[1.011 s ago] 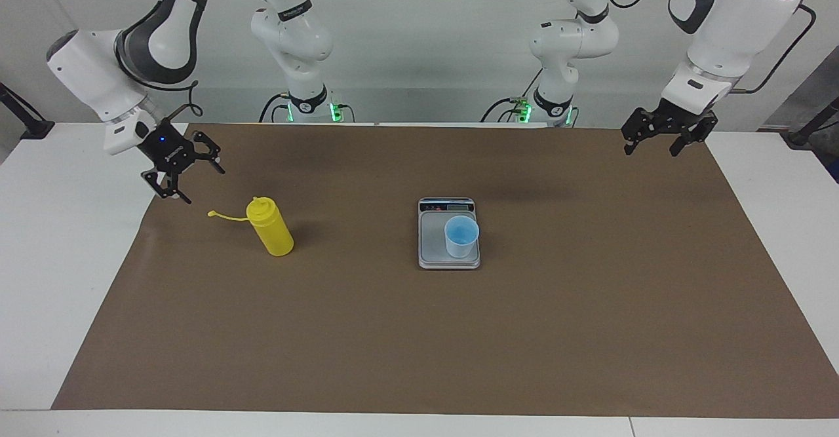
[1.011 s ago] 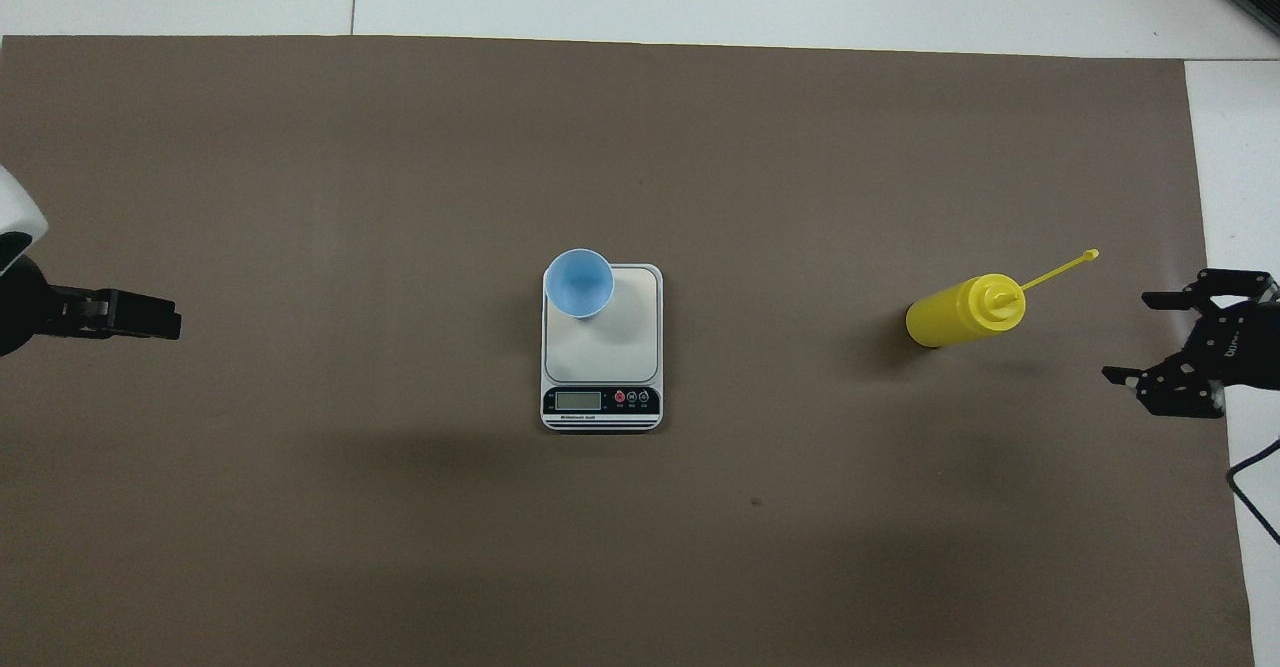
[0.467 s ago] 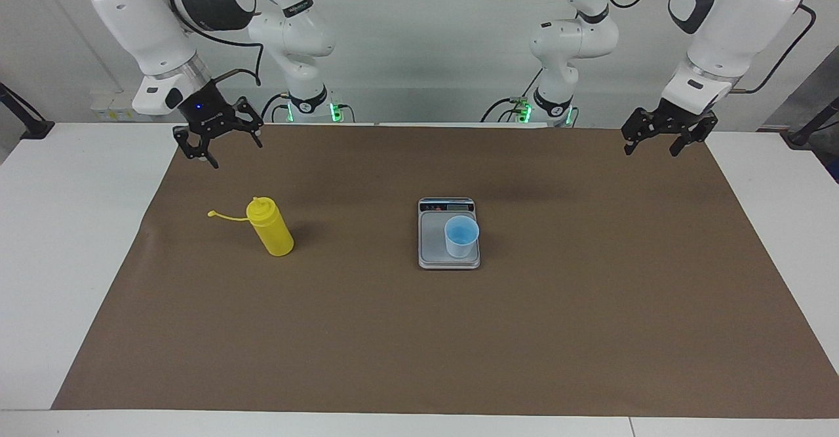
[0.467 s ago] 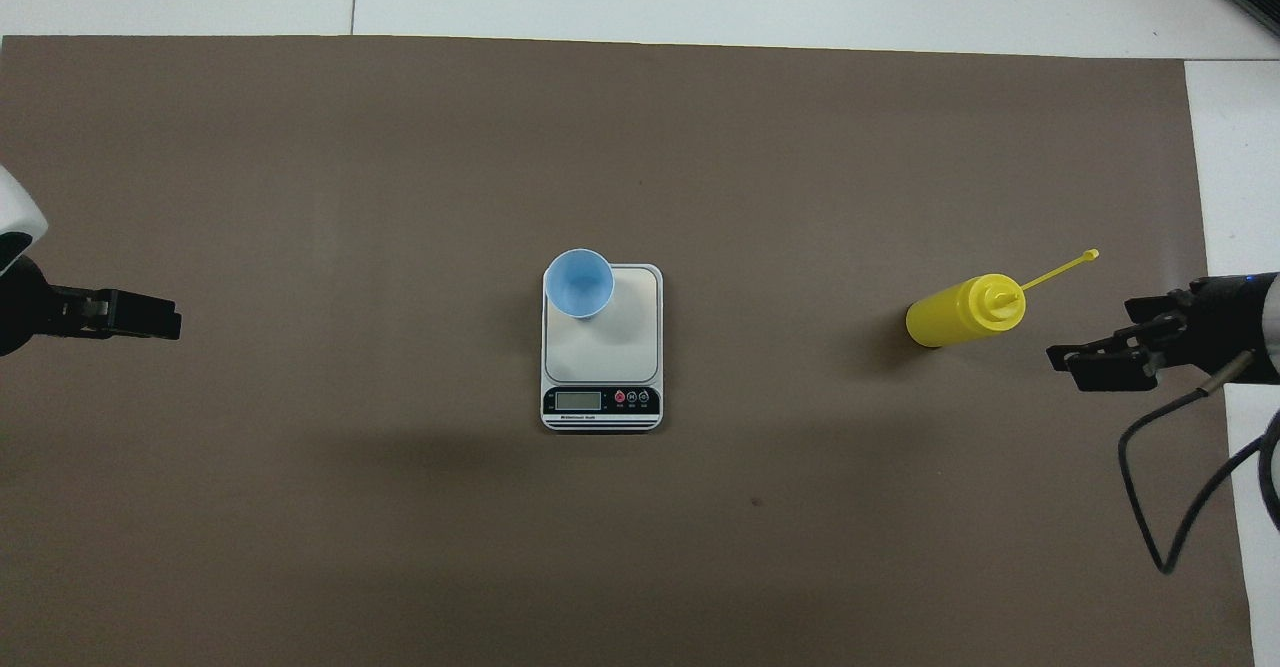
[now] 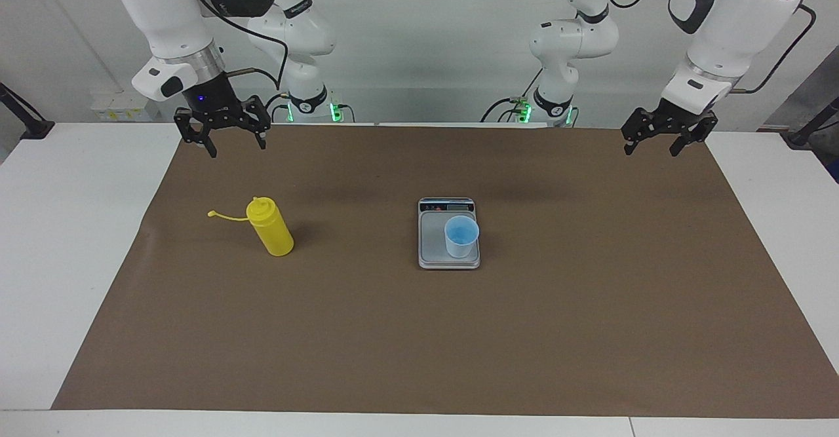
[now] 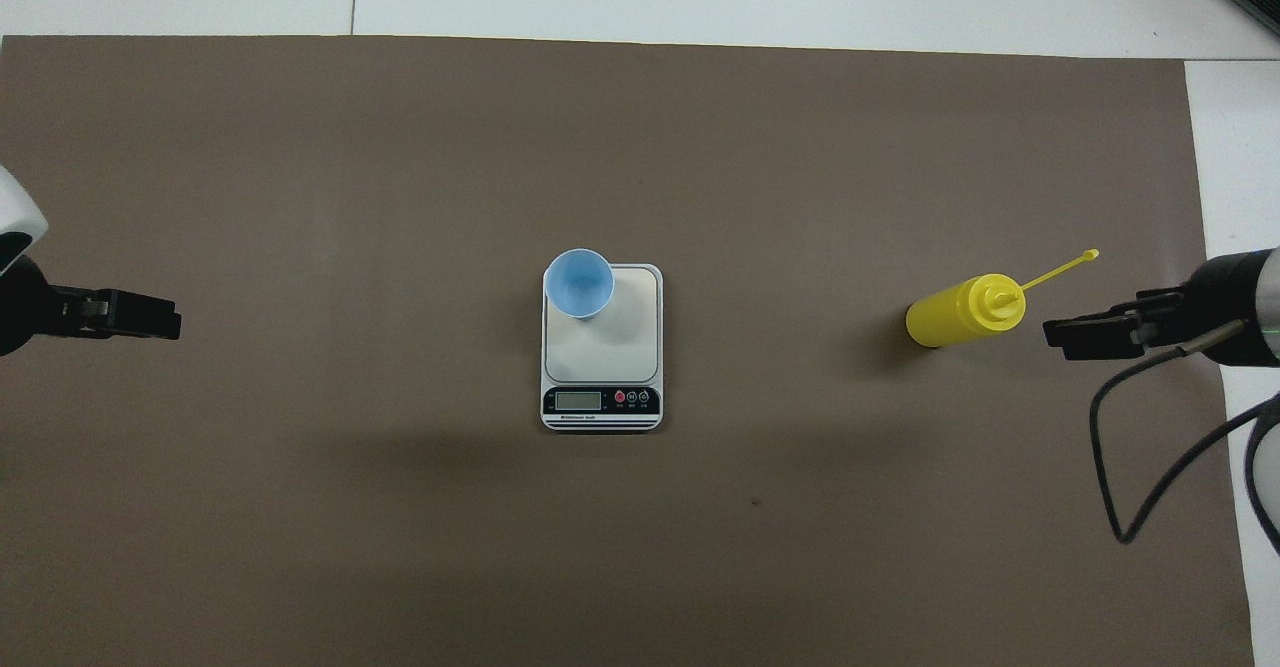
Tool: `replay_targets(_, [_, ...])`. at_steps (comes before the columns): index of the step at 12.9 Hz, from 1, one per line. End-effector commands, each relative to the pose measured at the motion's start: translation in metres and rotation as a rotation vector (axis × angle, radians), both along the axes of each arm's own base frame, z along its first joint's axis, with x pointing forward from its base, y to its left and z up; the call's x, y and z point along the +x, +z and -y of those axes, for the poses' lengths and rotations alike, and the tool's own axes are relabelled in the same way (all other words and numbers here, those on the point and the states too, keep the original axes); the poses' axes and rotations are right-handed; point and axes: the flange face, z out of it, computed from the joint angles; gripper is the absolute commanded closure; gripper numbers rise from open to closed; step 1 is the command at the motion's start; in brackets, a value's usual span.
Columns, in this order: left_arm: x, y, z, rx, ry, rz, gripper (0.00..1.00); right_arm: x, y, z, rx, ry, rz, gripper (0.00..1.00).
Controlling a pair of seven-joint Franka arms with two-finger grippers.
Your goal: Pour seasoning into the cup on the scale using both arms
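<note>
Cup (image 5: 461, 236) upright on scale (image 5: 432, 247) mid-mat (image 5: 459, 345); bottle (image 5: 270, 227) upright toward right arm's end, well apart from scale. Right gripper (image 5: 223, 137) raised over mat edge, fingers apart, empty. Left gripper (image 5: 660, 137) waiting raised at its end, apart, empty

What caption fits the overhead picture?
Blue cup on scale, yellow bottle on brown mat, left arm waiting, right arm moving.
</note>
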Motion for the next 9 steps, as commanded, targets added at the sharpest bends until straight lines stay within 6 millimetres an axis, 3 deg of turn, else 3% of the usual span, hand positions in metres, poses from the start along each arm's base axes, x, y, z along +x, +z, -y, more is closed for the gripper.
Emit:
replay_targets(1, [-0.004,0.002,-0.003,0.004,0.012,-0.001,0.0,0.015,0.005,-0.013,-0.052,-0.137,0.021,0.0])
replay_targets(9, [-0.004,0.002,-0.003,0.003,0.013,-0.001,0.0,0.044,0.035,-0.007,-0.115,-0.189,0.02,0.0])
